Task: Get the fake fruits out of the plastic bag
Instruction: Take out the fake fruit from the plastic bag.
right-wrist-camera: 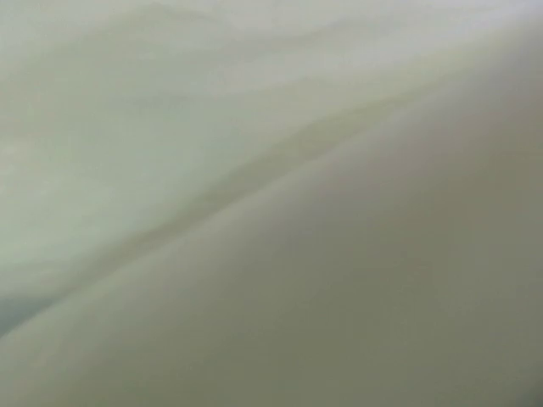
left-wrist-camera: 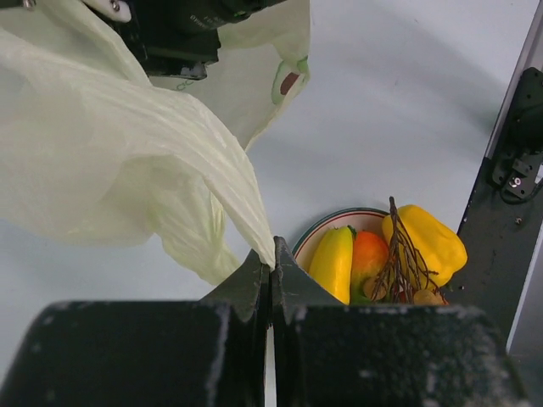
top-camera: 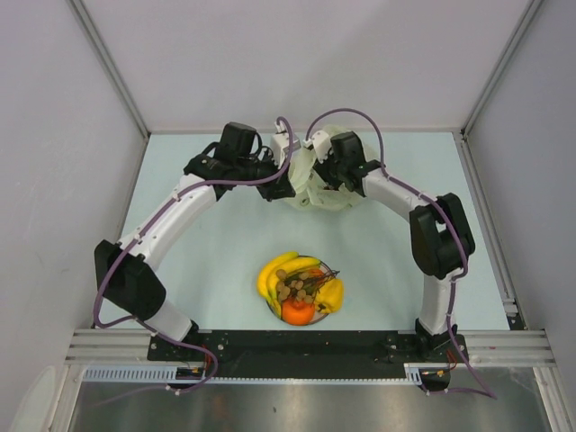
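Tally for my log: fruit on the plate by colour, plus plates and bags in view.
yellow fruits: 3
orange fruit: 1
brownish grape bunch: 1
plate: 1
plastic bag: 1
total: 7

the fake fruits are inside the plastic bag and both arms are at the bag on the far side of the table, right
Not quite: some of the fake fruits lie on the plate, not inside the plastic bag, as the top external view shows. Both arms are at the bag on the far side of the table.
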